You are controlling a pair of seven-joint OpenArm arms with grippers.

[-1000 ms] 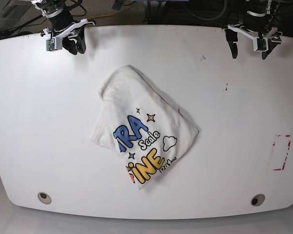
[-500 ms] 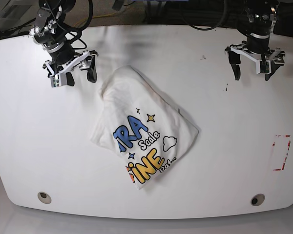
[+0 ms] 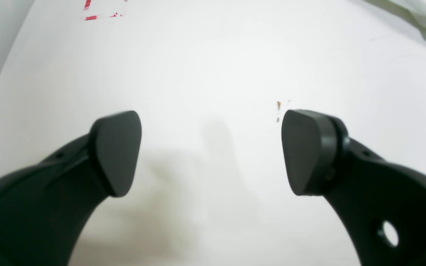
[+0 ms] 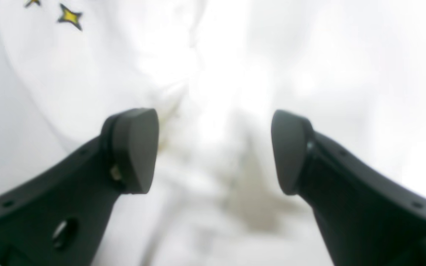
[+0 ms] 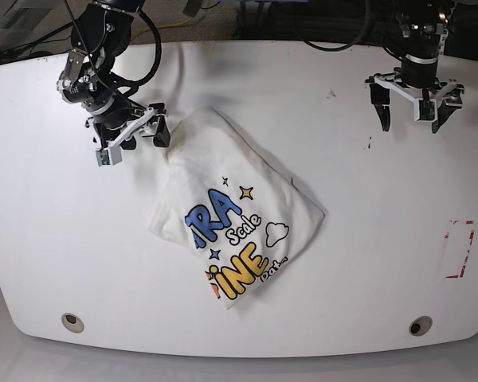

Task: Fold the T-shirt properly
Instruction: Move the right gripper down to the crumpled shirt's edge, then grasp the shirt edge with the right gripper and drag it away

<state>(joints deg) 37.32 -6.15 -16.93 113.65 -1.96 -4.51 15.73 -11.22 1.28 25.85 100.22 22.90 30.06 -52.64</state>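
The T-shirt [image 5: 235, 211] lay crumpled and partly folded near the middle of the white tabletop [image 5: 64, 239], its printed lettering facing up. The right gripper [image 5: 135, 131] hung just beside the shirt's upper corner, its fingers [image 4: 133, 149] spread apart over white cloth. The left gripper [image 5: 415, 109] was well apart from the shirt, fingers [image 3: 117, 151] spread wide above bare tabletop and holding nothing.

— What is around the table [image 5: 64, 231]?
— Behind its far edge is dark floor with cables [image 5: 163, 24]. A red mark [image 5: 460, 248] is near its right edge, holes [image 5: 72, 322] near the front.
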